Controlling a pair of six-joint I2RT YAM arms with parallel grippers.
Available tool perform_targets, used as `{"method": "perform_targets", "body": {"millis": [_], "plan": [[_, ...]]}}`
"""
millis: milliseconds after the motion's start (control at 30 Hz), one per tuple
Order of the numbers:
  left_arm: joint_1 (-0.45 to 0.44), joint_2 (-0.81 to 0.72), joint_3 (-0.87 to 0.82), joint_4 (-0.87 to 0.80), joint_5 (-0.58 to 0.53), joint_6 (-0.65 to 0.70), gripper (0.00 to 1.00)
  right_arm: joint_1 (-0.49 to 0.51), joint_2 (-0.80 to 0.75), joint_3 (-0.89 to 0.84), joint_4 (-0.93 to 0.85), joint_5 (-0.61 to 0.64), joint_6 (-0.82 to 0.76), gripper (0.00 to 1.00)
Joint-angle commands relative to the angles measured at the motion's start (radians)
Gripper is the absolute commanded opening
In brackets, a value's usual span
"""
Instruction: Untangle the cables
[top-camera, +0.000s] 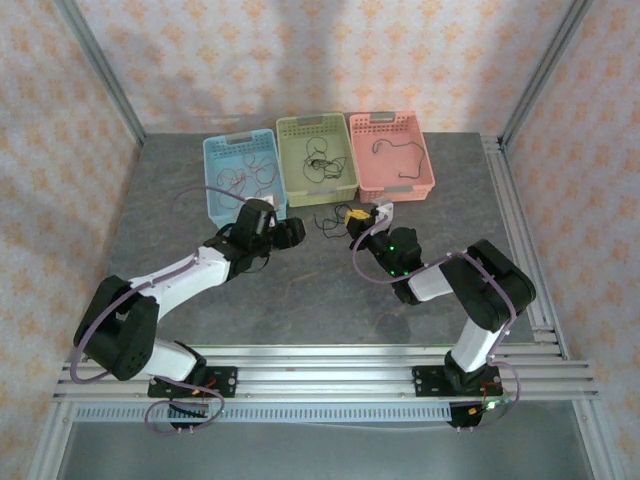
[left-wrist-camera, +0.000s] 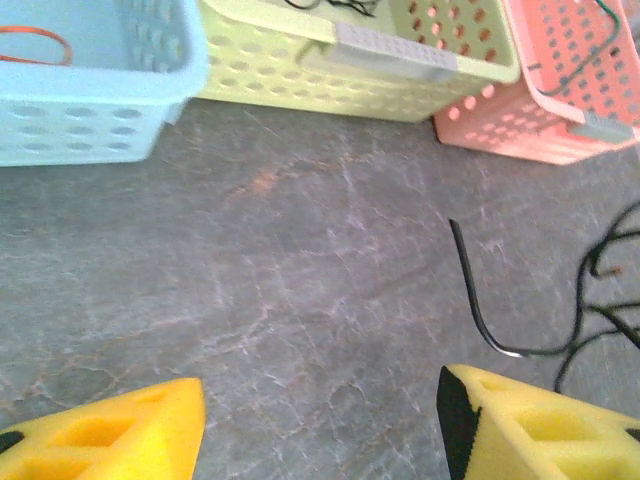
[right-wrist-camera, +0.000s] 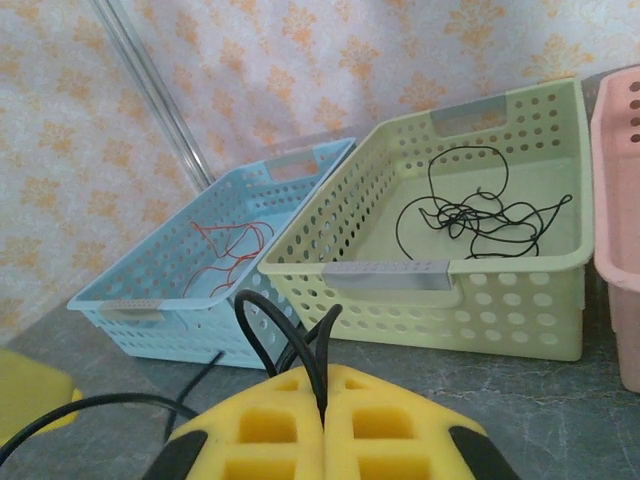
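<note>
The small tangle of thin, black, flexible cables (top-camera: 328, 222) is laid on the grey stone-patterned table top (top-camera: 300, 290), in front of the baskets and between the two grippers. One loop of it is pinched between the yellow foam pads (right-wrist-camera: 270, 420) of the right gripper (right-wrist-camera: 322, 385), whose jaws are pressed together on it. In the left wrist view a free strand (left-wrist-camera: 471, 295) is seen to the right of the left gripper (left-wrist-camera: 320, 420). Its long axis runs away from the fingers, toward the pink perforated plastic basket (left-wrist-camera: 560, 110), then bends right into the tangle. The left gripper's jaws are spread, with nothing between them. A shift to the right is judged necessary before that strand can be closed on. Further black cables (right-wrist-camera: 480, 215) are held in the green perforated basket (right-wrist-camera: 500, 300), red-orange ones (right-wrist-camera: 225, 250) in the blue basket (right-wrist-camera: 170, 330)
</note>
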Motion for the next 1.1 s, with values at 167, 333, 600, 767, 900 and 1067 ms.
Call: {"method": "perform_targets", "body": {"millis": [167,333,600,767,900,1067], "plan": [[0.004,-0.017,-0.003,0.026,-0.031,-0.04,0.64,0.006,0.016,0.013,0.058,-0.076,0.016,0.0],[0.003,-0.014,-0.002,0.025,-0.029,-0.038,0.64,0.006,0.025,0.024,0.058,-0.122,0.027,0.0],[0.004,-0.017,-0.005,0.028,-0.027,-0.038,0.64,0.01,0.038,0.041,0.054,-0.182,0.041,0.0],[0.005,-0.012,-0.002,0.026,-0.027,-0.038,0.64,0.012,0.041,0.047,0.05,-0.202,0.044,0.0],[0.004,-0.012,-0.001,0.025,-0.026,-0.038,0.64,0.012,0.043,0.05,0.044,-0.206,0.044,0.0],[0.003,-0.012,-0.001,0.025,-0.026,-0.037,0.63,0.013,0.041,0.052,0.036,-0.206,0.039,0.0]]}}
